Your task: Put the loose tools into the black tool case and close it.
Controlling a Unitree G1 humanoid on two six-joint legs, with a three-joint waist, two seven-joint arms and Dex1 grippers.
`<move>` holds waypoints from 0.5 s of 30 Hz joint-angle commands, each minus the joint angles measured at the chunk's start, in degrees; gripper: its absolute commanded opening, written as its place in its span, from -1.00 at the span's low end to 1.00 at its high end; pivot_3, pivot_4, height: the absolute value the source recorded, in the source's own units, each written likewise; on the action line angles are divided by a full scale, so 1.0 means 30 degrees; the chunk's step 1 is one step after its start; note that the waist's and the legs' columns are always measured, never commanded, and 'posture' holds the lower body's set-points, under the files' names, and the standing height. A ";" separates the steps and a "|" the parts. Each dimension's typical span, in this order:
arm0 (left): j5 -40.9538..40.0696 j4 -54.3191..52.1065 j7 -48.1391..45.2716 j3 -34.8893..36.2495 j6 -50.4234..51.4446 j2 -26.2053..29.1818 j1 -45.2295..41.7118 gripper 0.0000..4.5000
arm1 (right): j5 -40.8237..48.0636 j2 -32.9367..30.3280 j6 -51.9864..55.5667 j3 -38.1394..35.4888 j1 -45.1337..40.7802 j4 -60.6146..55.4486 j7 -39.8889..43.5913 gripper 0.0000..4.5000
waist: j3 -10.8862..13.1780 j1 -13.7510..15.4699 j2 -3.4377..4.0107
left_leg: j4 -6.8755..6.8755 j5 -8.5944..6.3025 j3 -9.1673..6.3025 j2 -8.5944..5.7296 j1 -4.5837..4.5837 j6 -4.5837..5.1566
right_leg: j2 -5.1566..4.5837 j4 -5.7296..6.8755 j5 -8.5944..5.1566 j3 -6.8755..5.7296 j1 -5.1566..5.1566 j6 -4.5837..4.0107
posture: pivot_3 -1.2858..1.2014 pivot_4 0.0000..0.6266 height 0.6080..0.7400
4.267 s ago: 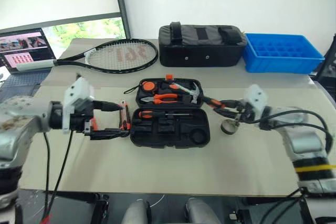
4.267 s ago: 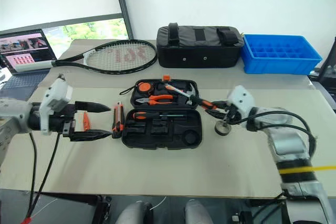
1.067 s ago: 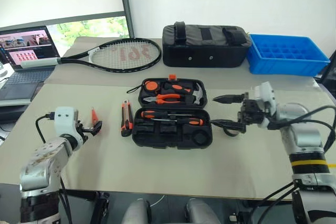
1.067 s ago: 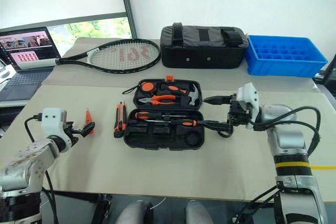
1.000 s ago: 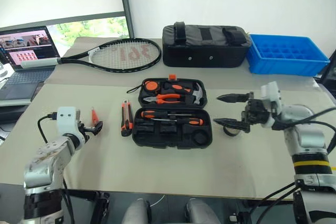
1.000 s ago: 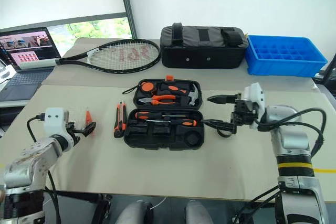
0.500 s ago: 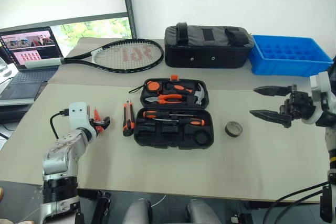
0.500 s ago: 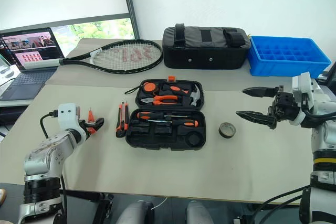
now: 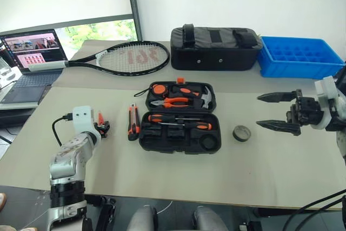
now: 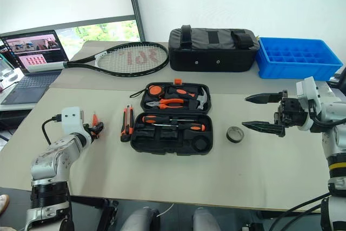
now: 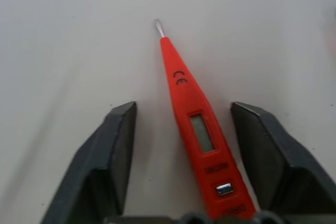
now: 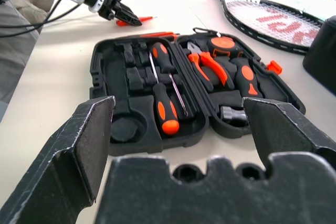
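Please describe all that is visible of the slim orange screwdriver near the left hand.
The slim orange screwdriver looks like smooth plastic, tapering to a short metal tip, with a small window, a CE mark and a metal contact near its wide end. It lies flat on the pale table, left of the utility knife, between the parted fingers of the left hand, which do not visibly press it.

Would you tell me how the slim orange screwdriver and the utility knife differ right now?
The slim orange screwdriver lies between the left gripper's fingers, far from the black tool case; the utility knife lies untouched right beside it. The screwdriver is all orange, the knife orange and black. Both rest on the table.
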 commanded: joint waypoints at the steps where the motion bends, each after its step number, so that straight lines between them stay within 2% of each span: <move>1: 0.0103 0.0178 0.0234 -0.0062 0.0343 -0.0249 0.0046 -0.40 | 0.0582 -0.0452 -0.0704 0.0066 -0.0105 -0.0024 0.0942 1.00 | -0.0002 0.0036 0.0004 | 0.0000 0.0000 0.0000 0.0000 -0.0002 0.0000 | -0.0001 -0.0005 0.0000 -0.0001 0.0000 0.0001 | 0.03 -0.52 0.49; 4: 0.0028 0.0054 0.0250 0.0158 -0.0174 -0.0199 -0.0163 -0.78 | 0.0632 -0.0460 -0.0848 0.0114 -0.0041 0.0022 0.0942 1.00 | -0.0004 0.0049 0.0007 | 0.0001 0.0000 0.0000 -0.0004 -0.0008 -0.0001 | -0.0007 -0.0011 0.0002 -0.0003 0.0000 0.0004 | 0.03 -0.52 0.49; 7: -0.0327 -0.0207 -0.1297 -0.0028 -0.2517 0.0134 -0.0520 -0.78 | 0.0782 -0.0420 -0.0759 -0.0054 0.0046 -0.0035 0.0942 1.00 | -0.0010 0.0054 0.0018 | 0.0001 0.0003 -0.0001 -0.0005 -0.0018 -0.0007 | -0.0008 -0.0017 0.0003 -0.0012 -0.0002 0.0006 | 0.03 -0.52 0.49; 9: -0.1226 -0.0606 -0.3980 -0.0402 -0.4001 0.0676 -0.0635 -0.78 | 0.0896 -0.0486 -0.0719 -0.0192 0.0255 -0.0192 0.0942 1.00 | -0.0001 0.0064 0.0002 | -0.0007 0.0022 -0.0004 0.0000 -0.0023 -0.0038 | -0.0003 -0.0019 0.0003 -0.0028 -0.0006 0.0004 | 0.03 -0.52 0.49; 15: -0.1440 0.0283 -1.0584 -0.2602 -0.8006 0.3134 -0.2076 -0.78 | 0.1227 -0.0697 -0.0668 -0.0705 0.1023 -0.0431 0.0942 1.00 | 0.0012 0.0085 -0.0019 | -0.0039 0.0050 -0.0006 0.0006 -0.0036 -0.0086 | 0.0001 -0.0041 0.0006 -0.0062 -0.0012 -0.0002 | 0.03 -0.52 0.49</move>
